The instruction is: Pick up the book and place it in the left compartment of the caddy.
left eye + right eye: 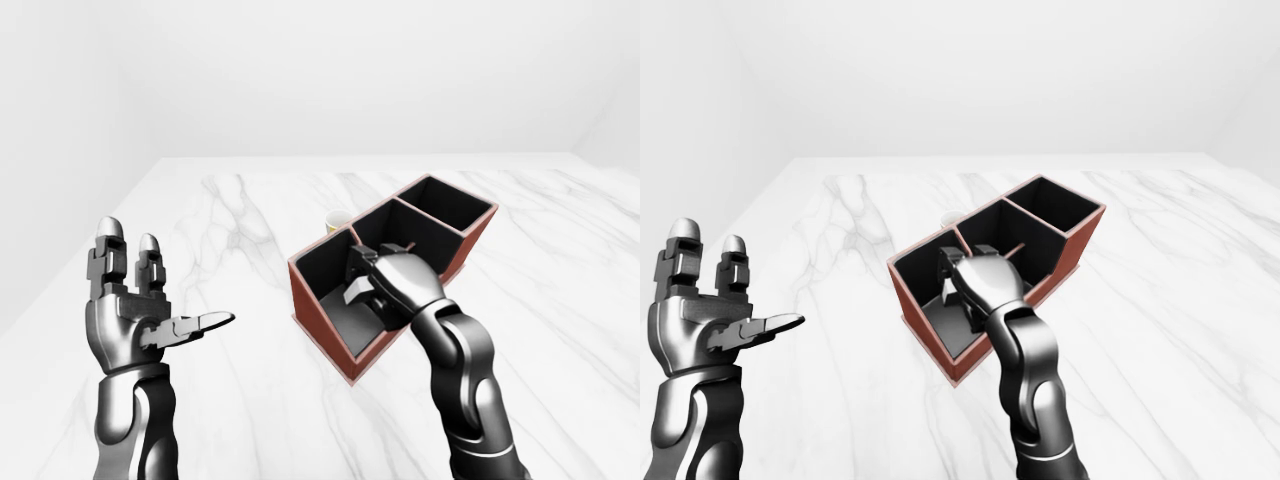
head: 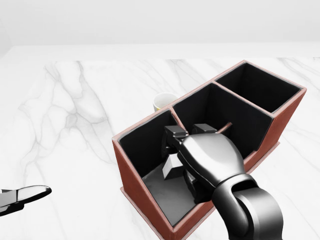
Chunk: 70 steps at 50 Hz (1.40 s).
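Robot's black right hand [image 2: 200, 155] hangs inside the left compartment of the three-bay reddish-brown caddy [image 2: 135, 172].
Finger state unclear, book's white end visible; release and withdrawal seem due. Left hand [image 1: 130, 310] spread wide, idle.

A white marble tabletop [image 1: 250, 210] with grey veining fills the lower frame, meeting plain, evenly lit white walls [image 1: 350, 70] across the upper part of the frame.

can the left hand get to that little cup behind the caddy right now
Probably yes. The left hand is raised open over bare marble, well left of the caddy. The cup sits exposed off the caddy's upper-left wall, though it would be a long reach.
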Tool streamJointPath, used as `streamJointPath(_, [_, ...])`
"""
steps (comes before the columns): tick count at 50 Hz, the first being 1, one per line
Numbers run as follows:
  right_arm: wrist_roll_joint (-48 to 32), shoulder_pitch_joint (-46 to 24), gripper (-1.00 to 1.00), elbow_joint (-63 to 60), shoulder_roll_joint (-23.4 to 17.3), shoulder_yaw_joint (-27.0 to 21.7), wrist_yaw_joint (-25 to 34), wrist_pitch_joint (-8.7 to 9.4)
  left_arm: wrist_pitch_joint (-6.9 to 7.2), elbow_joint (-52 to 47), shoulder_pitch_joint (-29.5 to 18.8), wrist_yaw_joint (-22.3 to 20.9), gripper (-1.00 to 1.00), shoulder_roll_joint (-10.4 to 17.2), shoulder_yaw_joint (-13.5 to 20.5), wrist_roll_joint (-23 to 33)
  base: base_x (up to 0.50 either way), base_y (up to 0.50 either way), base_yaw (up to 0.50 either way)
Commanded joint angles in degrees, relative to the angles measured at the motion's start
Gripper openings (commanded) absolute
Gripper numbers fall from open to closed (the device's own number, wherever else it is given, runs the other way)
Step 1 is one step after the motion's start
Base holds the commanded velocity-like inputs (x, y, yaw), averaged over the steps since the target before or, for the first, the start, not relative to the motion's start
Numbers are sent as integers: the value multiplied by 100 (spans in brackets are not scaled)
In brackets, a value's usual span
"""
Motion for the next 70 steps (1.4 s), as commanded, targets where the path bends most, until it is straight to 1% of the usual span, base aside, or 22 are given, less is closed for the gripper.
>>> streamJointPath(1, [112, 31, -100, 87, 64, 4, 0, 0, 0, -6, -2, 1, 100, 4, 13, -13, 0, 0, 0])
streamJointPath(15, [181, 30, -100, 259, 79, 99, 0, 0, 0, -8, -13, 7, 100, 13, 24, -30, 0, 0, 0])
streamJointPath(34, [523, -4, -100, 525, -32, 25, 0, 0, 0, -27, -20, 28, 100, 16, 17, -22, 0, 0, 0])
streamJointPath(49, [687, -44, -100, 757, -39, 88, 0, 0, 0, -28, -2, 3, 100, 10, 34, -32, 0, 0, 0])
streamJointPath(61, [586, -157, -100, 823, -13, 158, 0, 0, 0, -28, 6, 1, 100, 5, 22, -25, 0, 0, 0])
streamJointPath(70, [410, -262, -100, 929, 52, 106, 0, 0, 0, -33, 14, -6, 100, -3, 14, -13, 0, 0, 0])
